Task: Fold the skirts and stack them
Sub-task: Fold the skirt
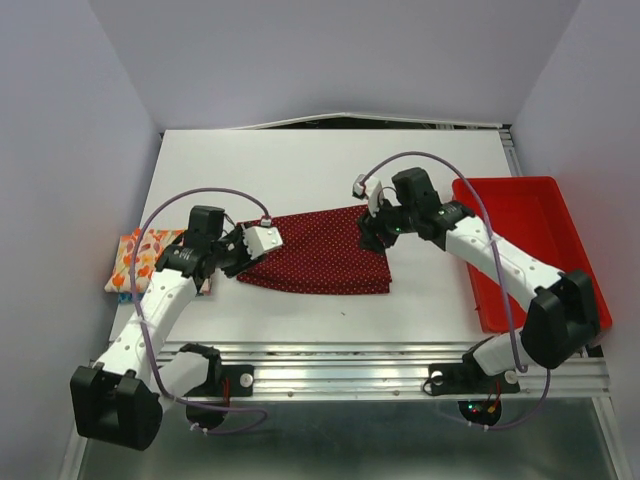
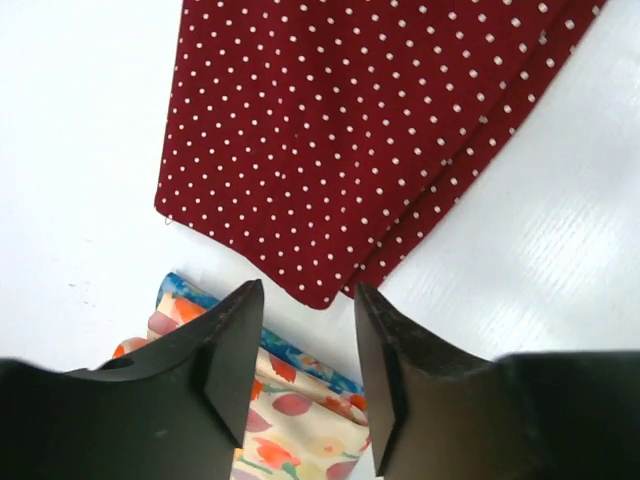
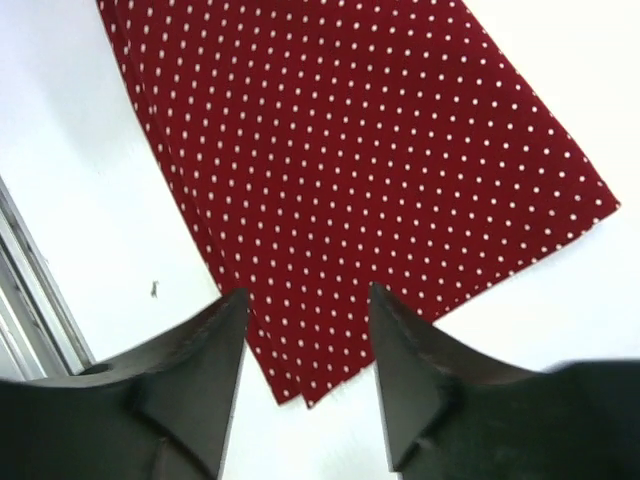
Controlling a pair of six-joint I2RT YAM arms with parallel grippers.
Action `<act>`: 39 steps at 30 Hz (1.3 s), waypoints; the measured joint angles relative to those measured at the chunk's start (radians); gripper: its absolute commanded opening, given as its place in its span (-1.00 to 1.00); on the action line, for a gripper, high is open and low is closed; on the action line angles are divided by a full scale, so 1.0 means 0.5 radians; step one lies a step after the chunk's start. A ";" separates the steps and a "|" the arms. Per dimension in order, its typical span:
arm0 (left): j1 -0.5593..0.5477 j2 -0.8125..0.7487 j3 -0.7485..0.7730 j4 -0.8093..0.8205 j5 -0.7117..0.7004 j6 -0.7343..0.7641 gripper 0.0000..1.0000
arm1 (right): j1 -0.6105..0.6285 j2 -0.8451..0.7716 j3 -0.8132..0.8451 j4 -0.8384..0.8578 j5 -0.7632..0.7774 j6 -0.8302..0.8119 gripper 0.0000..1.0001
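Skirt (image 1: 322, 255) lies between left gripper (image 1: 243, 251) and right gripper (image 1: 371, 236).

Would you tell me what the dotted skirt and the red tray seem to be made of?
Dotted skirt: thin matte cloth, perhaps cotton; it lies flat in folded layers with crisp edges. Red tray: likely moulded plastic, uniformly coloured, smooth, with raised walls.

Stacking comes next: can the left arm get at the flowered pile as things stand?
Likely yes. The left arm has its jaws open and empty, near the flowered pile; the corner of the red skirt lies close by, not on top.
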 measured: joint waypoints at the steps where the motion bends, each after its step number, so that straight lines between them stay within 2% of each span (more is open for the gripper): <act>1: 0.000 0.056 0.021 0.028 -0.009 -0.043 -0.11 | 0.000 0.056 0.053 0.018 -0.008 0.039 0.01; 4: 0.000 0.285 0.086 0.106 -0.035 -0.146 -0.28 | 0.000 0.314 0.156 0.040 -0.011 0.147 -0.02; 8: 0.000 0.749 0.143 0.270 -0.118 -0.288 -0.31 | -0.002 0.656 0.149 0.029 0.005 0.295 -0.05; 11: -0.006 0.935 0.141 0.291 -0.174 -0.299 -0.49 | -0.002 0.775 0.116 0.018 0.057 0.340 -0.08; 16: -0.065 0.970 -0.034 0.411 -0.277 -0.187 -0.73 | -0.029 0.880 0.124 0.044 0.198 0.341 -0.11; 19: -0.136 0.888 -0.118 0.459 -0.321 -0.138 -0.73 | -0.053 0.959 0.221 0.018 0.214 0.331 -0.13; 22: -0.301 0.830 -0.166 0.449 -0.354 -0.119 -0.73 | -0.114 1.166 0.523 0.000 0.253 0.280 -0.12; 24: -0.447 0.821 -0.166 0.432 -0.340 -0.134 -0.67 | -0.155 1.304 0.730 0.005 0.304 0.232 -0.11; 25: -0.536 0.821 -0.166 0.429 -0.329 -0.151 -0.42 | -0.173 1.390 0.864 -0.002 0.329 0.207 -0.10; 30: -1.019 0.927 0.096 0.334 -0.064 -0.423 0.14 | -0.207 1.678 1.359 -0.061 0.388 0.124 0.01; 34: -1.147 0.892 0.344 0.361 0.084 -0.651 0.22 | -0.208 1.645 1.418 -0.129 0.395 0.116 0.07; 39: -1.128 0.595 0.397 0.386 -0.081 -0.666 0.33 | -0.201 1.357 1.259 -0.188 0.177 0.224 0.08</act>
